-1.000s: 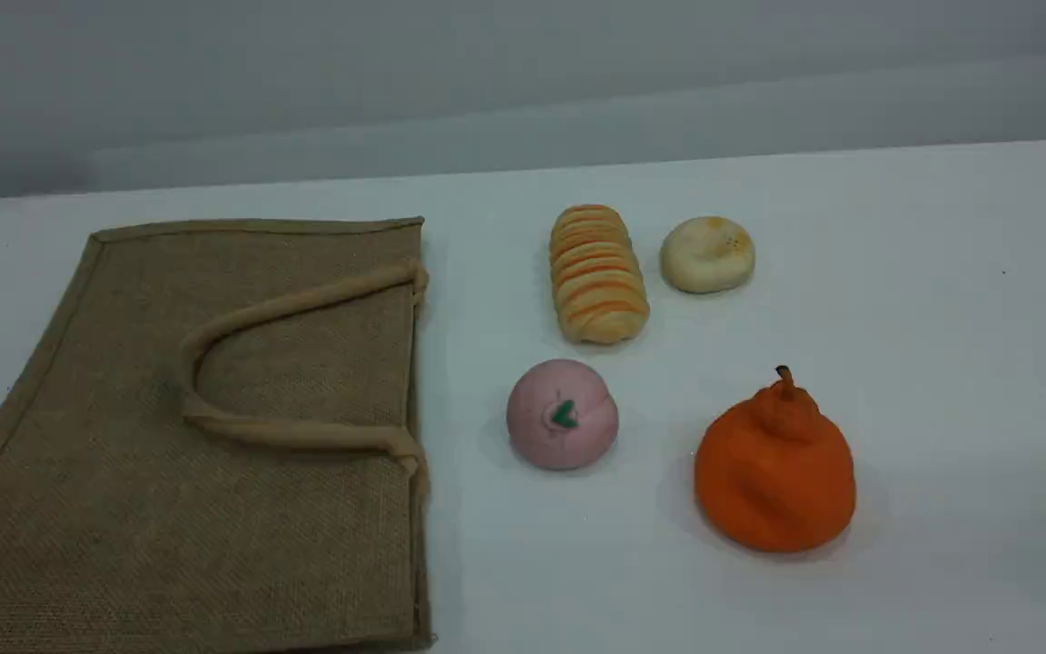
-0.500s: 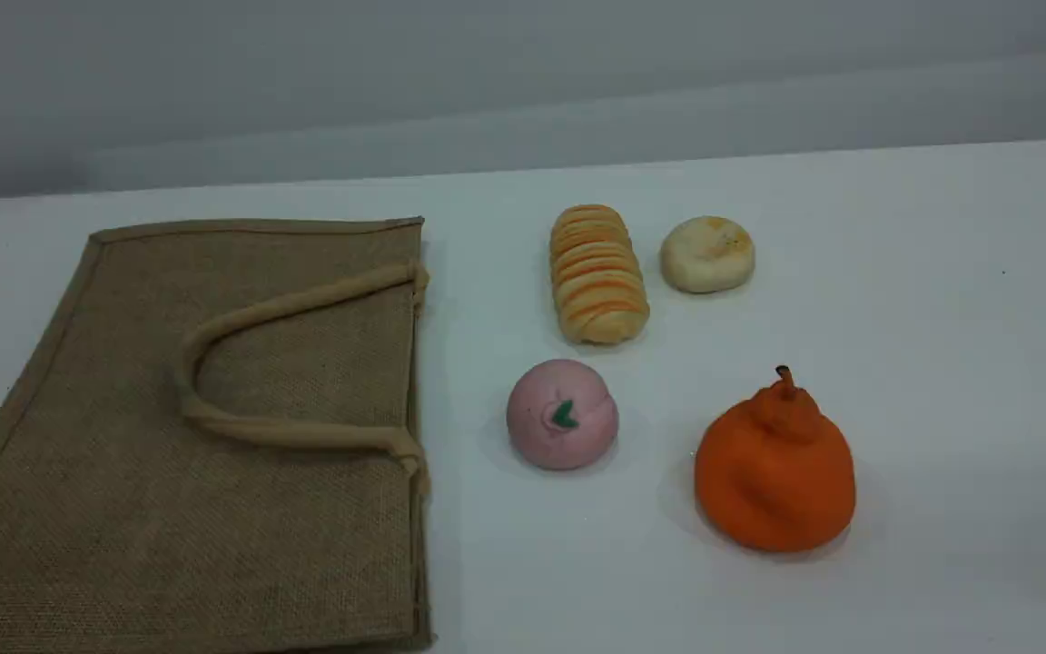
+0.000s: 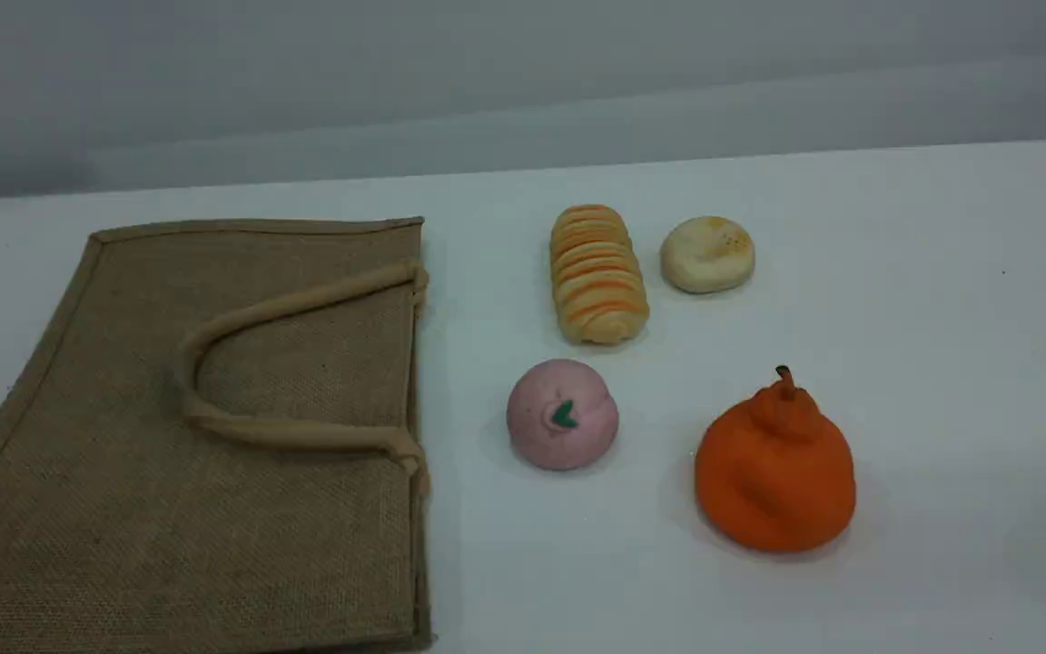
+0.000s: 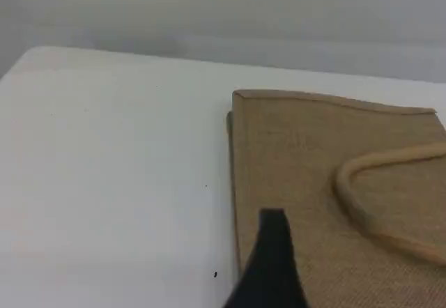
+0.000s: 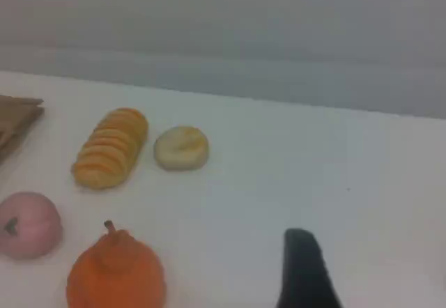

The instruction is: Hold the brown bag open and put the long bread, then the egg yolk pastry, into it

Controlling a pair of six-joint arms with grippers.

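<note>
A pink ball (image 3: 562, 414) with a small green mark on top sits on the white table (image 3: 941, 318). To its right and slightly nearer the camera, an orange pear-shaped fruit (image 3: 774, 468) stands upright, stem up, apart from the ball.

The white table (image 3: 941, 318) in front of me carries five things. The brown bag (image 3: 123, 509) lies flat at my left, mouth edge turned right. Off the bag's far right corner lies the long bread (image 3: 597, 274), with the egg yolk pastry (image 3: 707, 254) farther from the bag. The pink ball (image 3: 562, 414) sits near the bag's mouth edge, and the orange pear-shaped fruit (image 3: 774, 468) well beyond it.
</note>
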